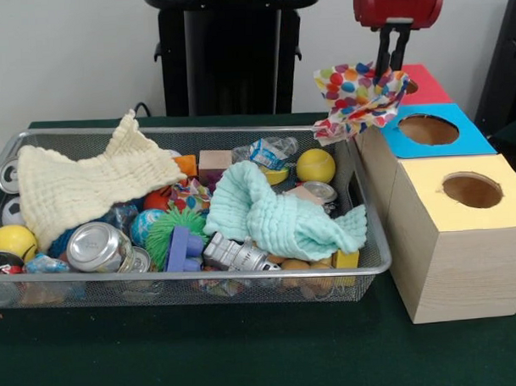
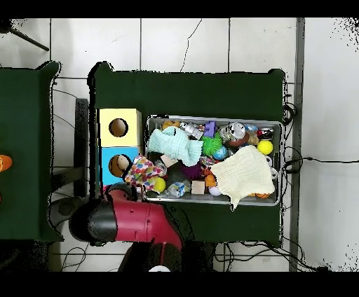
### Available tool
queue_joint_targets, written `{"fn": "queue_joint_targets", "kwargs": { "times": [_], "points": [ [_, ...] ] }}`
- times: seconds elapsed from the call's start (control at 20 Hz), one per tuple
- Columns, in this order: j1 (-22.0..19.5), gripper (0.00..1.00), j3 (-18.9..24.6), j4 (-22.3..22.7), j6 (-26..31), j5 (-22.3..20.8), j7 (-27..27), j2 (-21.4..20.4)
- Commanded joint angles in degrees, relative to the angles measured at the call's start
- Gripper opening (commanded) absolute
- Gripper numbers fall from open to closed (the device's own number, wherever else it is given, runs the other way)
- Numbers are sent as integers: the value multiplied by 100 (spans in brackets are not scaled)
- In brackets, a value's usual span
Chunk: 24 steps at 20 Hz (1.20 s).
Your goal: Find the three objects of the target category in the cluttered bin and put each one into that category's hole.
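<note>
My gripper (image 1: 391,63) hangs from the red arm at the top right and is shut on a polka-dot cloth (image 1: 359,98), held in the air above the bin's right end, beside the blue-faced cube. The same cloth shows in the overhead view (image 2: 144,171) between the bin and the blue cube. The wire mesh bin (image 1: 193,284) holds much clutter; another bit of polka-dot cloth (image 1: 189,196) peeks out in its middle. The yellow-faced cube's round hole (image 1: 471,190) is nearest the camera; it also shows in the overhead view (image 2: 118,127).
A cream waffle cloth (image 1: 88,186) and a mint-green cloth (image 1: 280,213) lie over cans, balls and blocks in the bin. The blue-faced cube (image 1: 429,129) and the red-faced cube (image 1: 422,84) stand behind the yellow one. The robot's black pedestal (image 1: 232,58) is at the back.
</note>
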Motion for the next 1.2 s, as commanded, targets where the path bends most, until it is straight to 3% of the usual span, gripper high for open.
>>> {"fn": "queue_joint_targets", "kwargs": {
  "times": [0.05, 0.75, 1.0, 1.2],
  "points": [
    [87, 0, 20, -478, 604, 362, 1613, 424],
    [254, 0, 77, -1097, 706, 710, 1595, 801],
    [280, 0, -42, -1259, 1228, 819, 1650, 578],
    [277, 0, -119, -1666, 1887, 806, 1681, 477]
  ]
}}
